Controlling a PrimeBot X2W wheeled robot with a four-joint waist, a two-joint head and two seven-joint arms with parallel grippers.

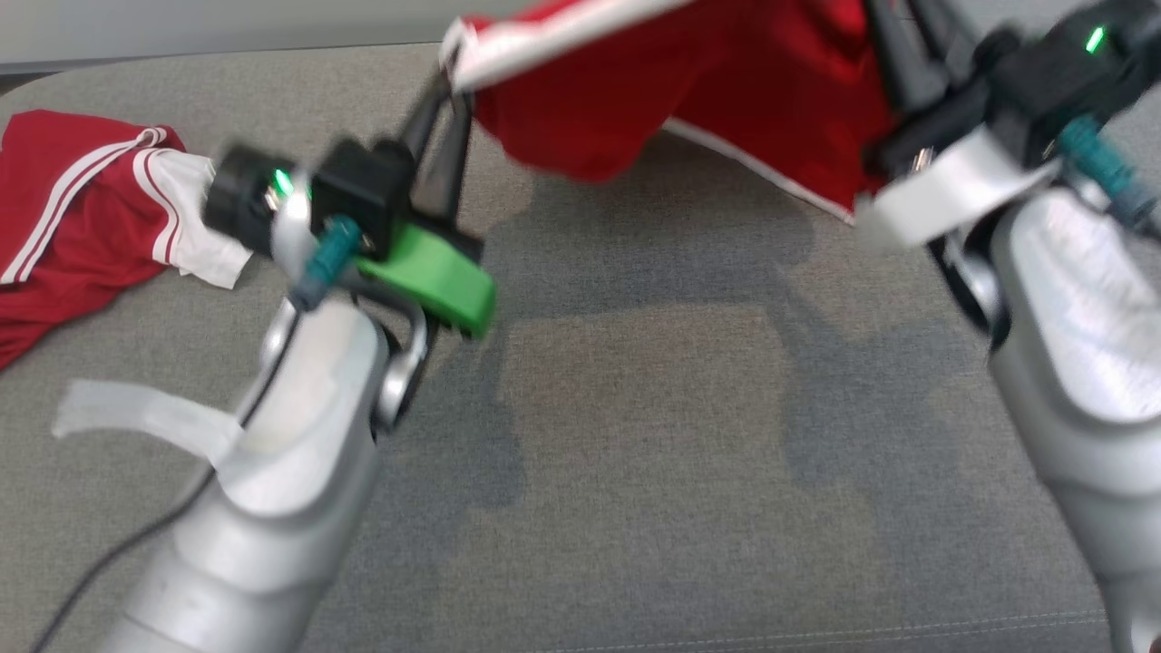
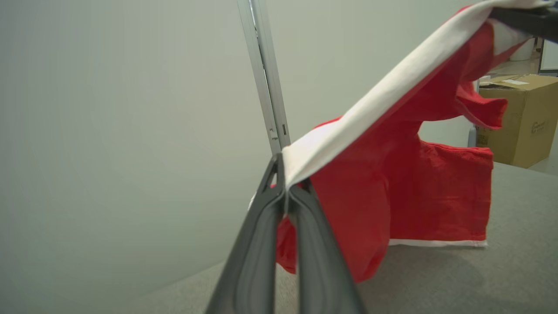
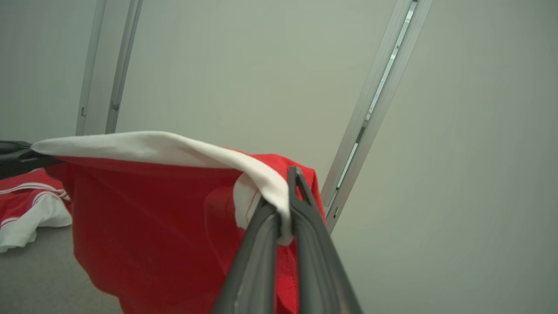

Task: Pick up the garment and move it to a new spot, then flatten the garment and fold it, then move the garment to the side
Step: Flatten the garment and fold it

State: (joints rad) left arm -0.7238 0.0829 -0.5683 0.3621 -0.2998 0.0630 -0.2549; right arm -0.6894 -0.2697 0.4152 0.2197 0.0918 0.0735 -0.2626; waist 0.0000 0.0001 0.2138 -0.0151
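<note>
Nearest, the left forearm point(image 1: 272, 472) carries a loose strip of tape point(image 1: 136, 413), and the right forearm point(image 1: 1079, 317) rises at the right edge. Both reach out over the grey counter point(image 1: 635, 453), which shows their shadows.

Further out, the left tool point(image 2: 285, 181) is pinched tight on 1 end of the white band point(image 2: 392, 96) of the garment point(image 1: 707, 91). A green part point(image 1: 435, 281) sits at its wrist. The right tool point(image 3: 288, 192) is clamped on the other end of the same band, its 2 fingers pressed together with cloth between them.

The garment is red with white trim. It hangs in the air between the 2 tools, over the far part of the counter, the band stretched from one to the other. Its lower hem point(image 2: 436, 242) is close to the counter; I cannot tell if it touches.

At the far left, striped clothing point(image 1: 82, 209), red and white, lies crumpled on the counter, well apart from the held garment.

Beyond stand a pale wall point(image 2: 130, 109) with a metal strip point(image 2: 266, 74) and a cardboard box point(image 2: 518, 117).
</note>
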